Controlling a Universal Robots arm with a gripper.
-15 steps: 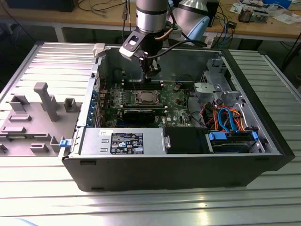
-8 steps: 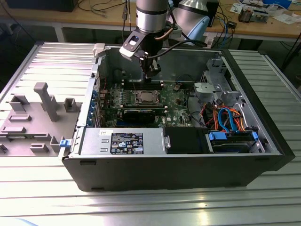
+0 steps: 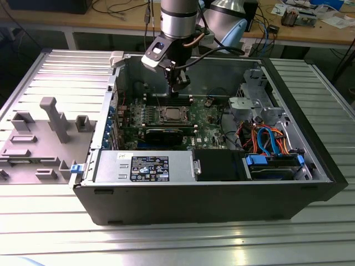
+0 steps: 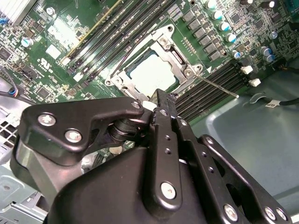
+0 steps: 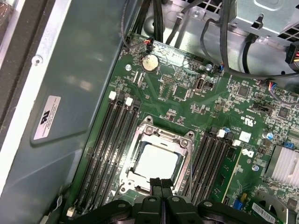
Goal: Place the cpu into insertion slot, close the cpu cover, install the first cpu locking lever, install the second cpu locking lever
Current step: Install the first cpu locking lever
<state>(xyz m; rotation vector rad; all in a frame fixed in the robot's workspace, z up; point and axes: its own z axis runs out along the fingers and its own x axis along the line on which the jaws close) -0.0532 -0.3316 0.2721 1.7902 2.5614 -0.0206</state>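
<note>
Open computer case (image 3: 194,205) on a ribbed metal table (image 3: 166,244), with the arm reaching in from above. The gripper (image 3: 178,86) hangs over the processor socket of the green motherboard (image 5: 187,93), clear of the board and holding nothing. In both wrist views its two fingers are pressed together into a single narrow tip (image 4: 161,97) (image 5: 160,181).

The cpu (image 5: 156,163) lies flat in the insertion slot, its pale metal top showing through the square window of the cpu cover (image 5: 163,136). The cover appears to be folded down over the chip. In the second wrist view the cpu (image 4: 152,74) sits squarely within the cover's frame (image 4: 176,50). A thin wire locking lever (image 4: 219,86) runs out from one corner of the socket, over the adjacent memory slots (image 4: 212,79). It is not latched.

Judged from this, placing and covering are done and the work stands at the levers. For that step the closed tip serves as a pusher. It should meet the lever near its free end, where leverage is greatest, and press it down. It should then carry it sideways under its retaining hook, in one slow, steady sweep. Contact should stay on the wire alone, away from the cpu top, the cover's thin edges and the memory-slot clips. A slip off the springy wire is the main risk.
</note>
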